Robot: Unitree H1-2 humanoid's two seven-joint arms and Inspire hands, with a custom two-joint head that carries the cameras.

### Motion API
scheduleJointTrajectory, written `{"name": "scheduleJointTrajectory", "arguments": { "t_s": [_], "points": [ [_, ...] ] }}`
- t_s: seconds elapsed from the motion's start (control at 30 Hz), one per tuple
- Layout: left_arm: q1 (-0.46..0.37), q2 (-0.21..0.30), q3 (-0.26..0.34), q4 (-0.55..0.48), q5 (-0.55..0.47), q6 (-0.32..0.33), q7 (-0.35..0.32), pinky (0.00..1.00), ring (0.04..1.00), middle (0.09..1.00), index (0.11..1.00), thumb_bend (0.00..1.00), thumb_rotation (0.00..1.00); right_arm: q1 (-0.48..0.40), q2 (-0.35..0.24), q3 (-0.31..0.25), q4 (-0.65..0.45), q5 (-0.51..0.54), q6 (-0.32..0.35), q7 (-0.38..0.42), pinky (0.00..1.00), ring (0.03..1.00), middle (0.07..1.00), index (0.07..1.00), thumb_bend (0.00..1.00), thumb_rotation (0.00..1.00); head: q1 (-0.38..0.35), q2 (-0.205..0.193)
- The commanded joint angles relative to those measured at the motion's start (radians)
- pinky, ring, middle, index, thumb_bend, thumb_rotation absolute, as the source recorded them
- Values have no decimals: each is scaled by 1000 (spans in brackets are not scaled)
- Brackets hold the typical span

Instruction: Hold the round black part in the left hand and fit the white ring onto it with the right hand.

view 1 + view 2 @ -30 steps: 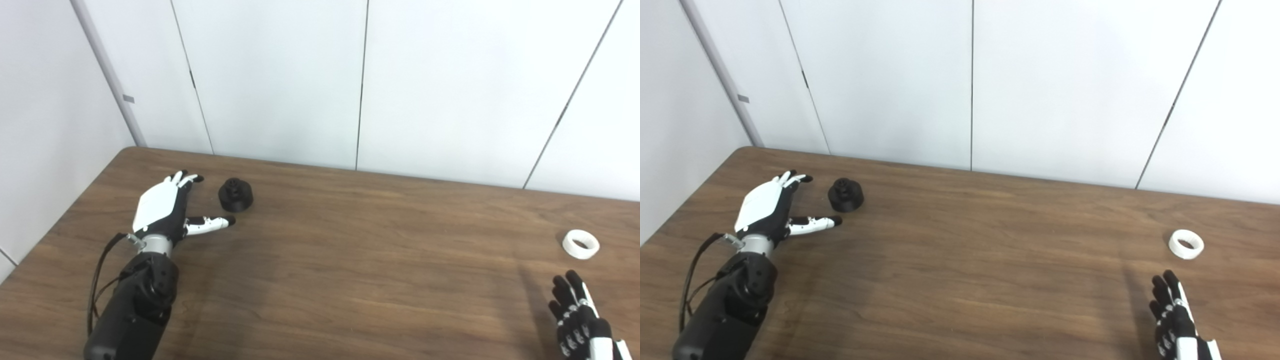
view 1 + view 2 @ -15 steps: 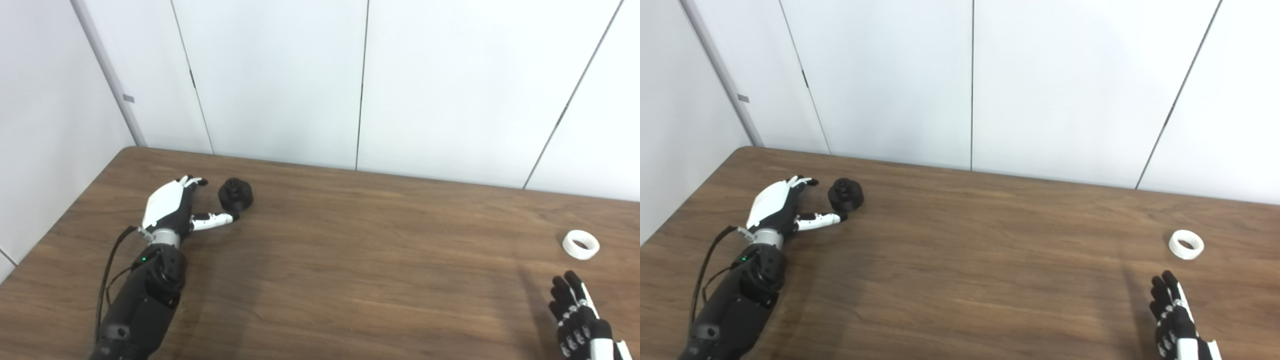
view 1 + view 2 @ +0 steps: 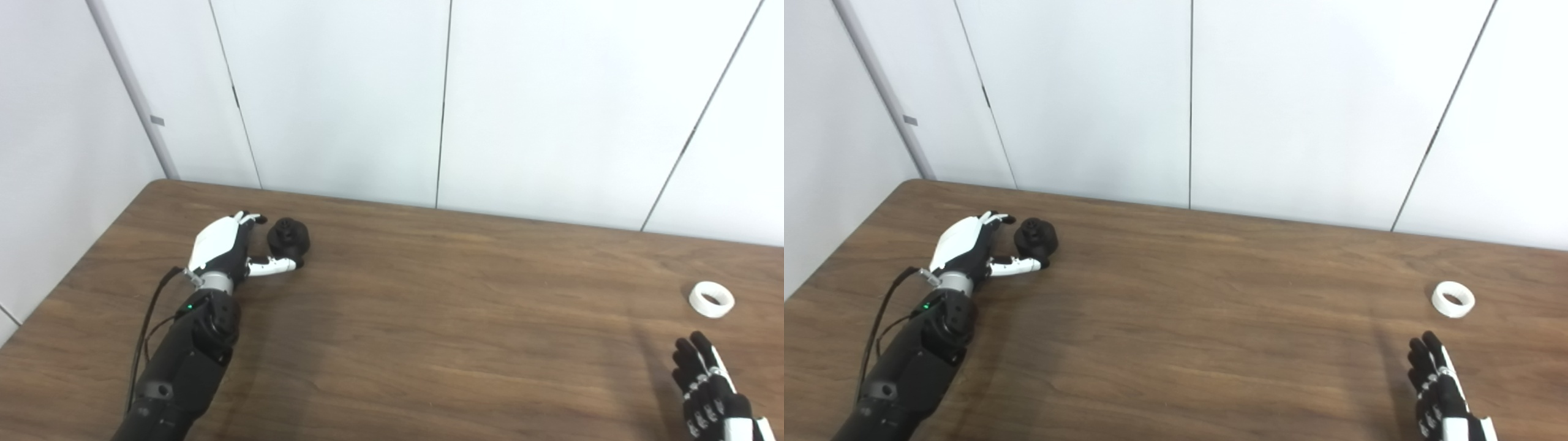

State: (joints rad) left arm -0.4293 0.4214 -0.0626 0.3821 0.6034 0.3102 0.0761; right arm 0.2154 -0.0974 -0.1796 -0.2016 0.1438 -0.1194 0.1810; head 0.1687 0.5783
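Observation:
The round black part (image 3: 290, 237) stands on the brown table (image 3: 429, 306) at the far left. My left hand (image 3: 229, 248) lies open right beside it, the thumb under the part's front edge and the fingers (image 3: 250, 218) reaching past its left side. Whether they touch it I cannot tell. The white ring (image 3: 711, 299) lies flat near the right edge. My right hand (image 3: 710, 392) hovers open at the bottom right corner, a short way in front of the ring, partly cut off by the picture's edge.
White wall panels (image 3: 441, 98) rise directly behind the table's far edge and along its left side. The left forearm (image 3: 177, 367) with a black cable stretches over the table's front left part.
My left hand has slid forward and to the right, from beside the black part to right up close to it, thumb now at its front edge. The right hand and the ring stayed put.

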Motion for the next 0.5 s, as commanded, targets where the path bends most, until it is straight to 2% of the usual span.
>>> {"name": "scheduleJointTrajectory", "arguments": {
  "t_s": [0.0, 0.1, 0.47],
  "points": [
    [-50, 22, 10, -8, -10, -12, 28, 1000, 1000, 972, 861, 965, 428, 105, -16, 5, 42, 5, -33, 5, 995, 973, 961, 967, 638, 989, -1, 0],
    [-58, 19, 16, 4, -31, -18, 31, 1000, 1000, 972, 861, 961, 415, 106, -16, 3, 41, 3, -29, 2, 1000, 971, 955, 956, 663, 974, -2, -1],
    [-69, 14, 12, 35, -60, -24, 47, 1000, 1000, 967, 848, 954, 393, 113, -12, 0, 41, 8, -40, 2, 974, 953, 946, 944, 658, 955, -14, 5]
  ]
}}
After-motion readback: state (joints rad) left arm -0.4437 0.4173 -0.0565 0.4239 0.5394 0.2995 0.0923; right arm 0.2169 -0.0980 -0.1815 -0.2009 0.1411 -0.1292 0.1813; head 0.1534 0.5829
